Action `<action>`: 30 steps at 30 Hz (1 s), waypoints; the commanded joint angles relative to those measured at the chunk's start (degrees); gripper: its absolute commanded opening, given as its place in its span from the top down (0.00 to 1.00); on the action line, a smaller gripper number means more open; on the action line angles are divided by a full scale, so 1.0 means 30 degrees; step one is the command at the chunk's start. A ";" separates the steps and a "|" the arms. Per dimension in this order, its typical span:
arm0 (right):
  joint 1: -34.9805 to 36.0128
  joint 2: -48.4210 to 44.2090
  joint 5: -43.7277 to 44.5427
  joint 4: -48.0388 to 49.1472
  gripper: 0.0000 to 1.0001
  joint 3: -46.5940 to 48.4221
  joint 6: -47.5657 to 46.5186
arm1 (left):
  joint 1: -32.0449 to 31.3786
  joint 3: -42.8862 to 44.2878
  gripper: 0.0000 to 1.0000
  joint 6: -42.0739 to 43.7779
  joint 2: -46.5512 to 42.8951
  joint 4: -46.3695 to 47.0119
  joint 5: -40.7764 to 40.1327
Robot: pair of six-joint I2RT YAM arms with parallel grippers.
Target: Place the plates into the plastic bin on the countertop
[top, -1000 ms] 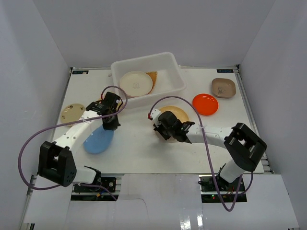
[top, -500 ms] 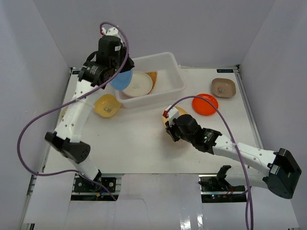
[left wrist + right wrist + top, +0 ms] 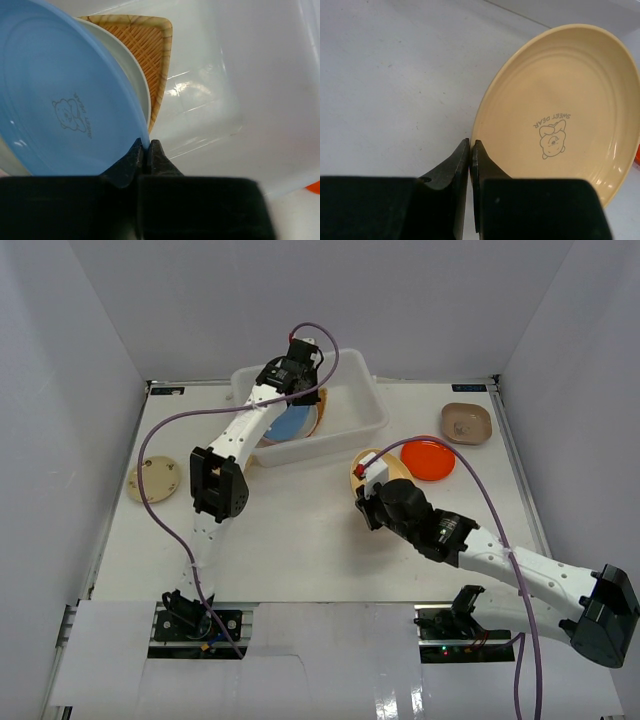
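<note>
The countertop [image 3: 290,540] is a flat white surface closed in by white walls [image 3: 80,360] at 9, 12 and 3 o'clock, with a dark edge [image 3: 440,386] along its far side. Seen from above, the broadest bare stretch runs from the middle toward 6 and 8 o'clock. The right side, from 1 to 3 o'clock, is more crowded.

The plastic bin [image 3: 372,405] stands at 12 o'clock, close to the far wall. Its right half shows bare floor. Its left half holds a cream plate [image 3: 136,75] with a woven tray [image 3: 152,45] lying beyond and partly under it. The left gripper [image 3: 147,149] reaches into the bin, its jaws pinched almost together on the rim of a blue plate [image 3: 60,100], which is held tilted just above the cream plate.

Just right of centre, the right gripper [image 3: 470,147] is likewise nipped tight on the near rim of a yellow plate [image 3: 560,125]. The plate is tilted over the countertop, and whether its far rim touches the surface cannot be told. A red-orange plate [image 3: 428,457] lies just beyond it toward 2 o'clock. A brown squarish dish [image 3: 466,423] sits farther out at 2 o'clock, near the right edge. A tan plate [image 3: 152,479] lies alone at 9 o'clock, close to the left edge and well apart from the bin.
</note>
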 commanded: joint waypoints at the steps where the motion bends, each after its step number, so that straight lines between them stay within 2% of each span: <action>1: 0.0006 -0.0159 0.1343 0.0891 0.92 0.0428 0.0026 | -0.0148 0.0240 0.75 0.0969 -0.1152 0.1119 0.0205; 2: 0.0006 -0.0041 0.1548 0.0920 0.92 0.0747 -0.0119 | -0.0148 0.0269 0.60 0.0998 -0.1210 0.1119 0.0381; 3: -0.0023 0.0337 0.1840 0.1036 0.92 0.0953 -0.0266 | -0.0148 0.0327 0.34 0.0941 -0.1587 0.1206 0.0557; 5: -0.0023 0.0749 0.2310 0.1096 0.92 0.1887 -0.0820 | -0.0148 0.0532 0.11 0.0998 -0.2261 0.1294 0.0646; 6: -0.0023 0.1244 0.2602 0.1270 0.92 0.2241 -0.1056 | -0.0119 0.0678 0.04 0.0912 -0.2729 0.1352 0.0588; 9: 0.0006 0.2415 0.2897 0.1505 0.92 0.3760 -0.2047 | 0.0115 0.0097 0.02 0.0298 -0.5596 0.1498 0.0880; 13: -0.0168 0.4812 0.2314 0.3319 0.92 0.5872 -0.3866 | 0.0204 -0.5196 0.02 -0.0260 -1.1510 0.3108 0.0296; 14: -0.0198 0.5462 0.2138 0.3584 0.92 0.6486 -0.4248 | 0.0204 -0.8138 0.02 -0.0522 -1.4133 0.3372 -0.0227; 16: -0.0315 0.7686 0.1610 0.3937 0.92 0.8565 -0.5211 | 0.0233 -1.1520 0.02 -0.0700 -1.6899 0.3988 -0.0874; 17: -0.0345 0.8449 0.1522 0.4025 0.92 0.9414 -0.5566 | 0.0233 -1.4873 0.02 -0.0875 -1.9524 0.4135 -0.1718; 19: -0.0577 1.0704 0.0821 0.4346 0.92 1.1663 -0.6617 | 0.0437 -1.8026 0.02 -0.1051 -2.1999 0.4078 -0.2718; 20: -0.0608 1.1437 0.0615 0.4435 0.92 1.2519 -0.7030 | 0.0467 -2.0825 0.02 -0.1284 -2.3142 0.3991 -0.3332; 21: -0.0667 1.2895 0.0439 0.4436 0.92 1.3369 -0.7470 | 0.0526 -2.2043 0.02 -0.1548 -2.5271 0.3526 -0.4585; 23: -0.0930 1.4426 0.0058 0.4290 0.92 1.6063 -0.8497 | 0.0584 -2.4183 0.02 -0.2191 -2.7187 0.2967 -0.5531; 24: -0.1018 1.5883 -0.0756 0.4203 0.92 1.7001 -0.8760 | 0.0614 -2.6050 0.02 -0.2775 -2.9053 0.2587 -0.6057; 28: -0.1603 1.9873 -0.2578 0.3266 0.92 2.3024 -1.0225 | 0.0643 -2.9082 0.02 -0.4885 -3.2372 0.1794 -0.7084; 30: -0.1750 2.2152 -0.3367 0.2565 0.92 2.5086 -1.0987 | 0.0672 -2.9902 0.02 -0.5879 -3.2791 0.1560 -0.7379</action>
